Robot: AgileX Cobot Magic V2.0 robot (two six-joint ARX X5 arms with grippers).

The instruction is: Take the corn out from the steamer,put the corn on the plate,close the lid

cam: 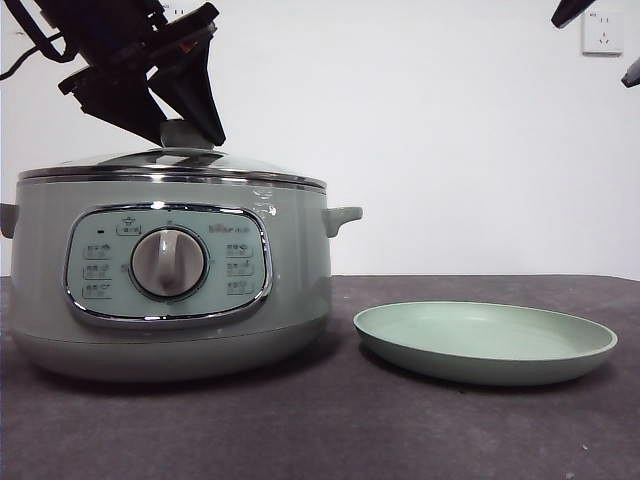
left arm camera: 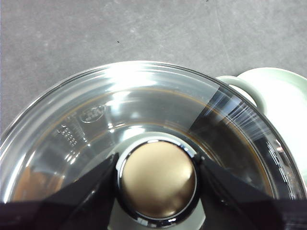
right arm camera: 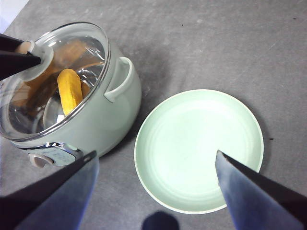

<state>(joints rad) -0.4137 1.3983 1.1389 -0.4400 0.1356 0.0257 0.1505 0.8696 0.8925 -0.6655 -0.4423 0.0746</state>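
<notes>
The sage-green steamer (cam: 170, 300) stands at the left with its glass lid (cam: 170, 165) seated on it. My left gripper (cam: 185, 125) comes down from above, its jaws shut on the lid's knob (left arm camera: 157, 179). In the right wrist view the yellow-orange corn (right arm camera: 69, 91) shows through the lid (right arm camera: 72, 57), inside the steamer (right arm camera: 96, 120). The pale green plate (cam: 485, 340) lies empty to the right of the steamer. My right gripper (right arm camera: 156, 160) hangs open and empty high above the plate (right arm camera: 199, 148).
The steamer's side handle (cam: 340, 217) sticks out toward the plate. The dark grey table (cam: 320, 430) runs in front of both. A white wall with a socket (cam: 602, 32) stands behind.
</notes>
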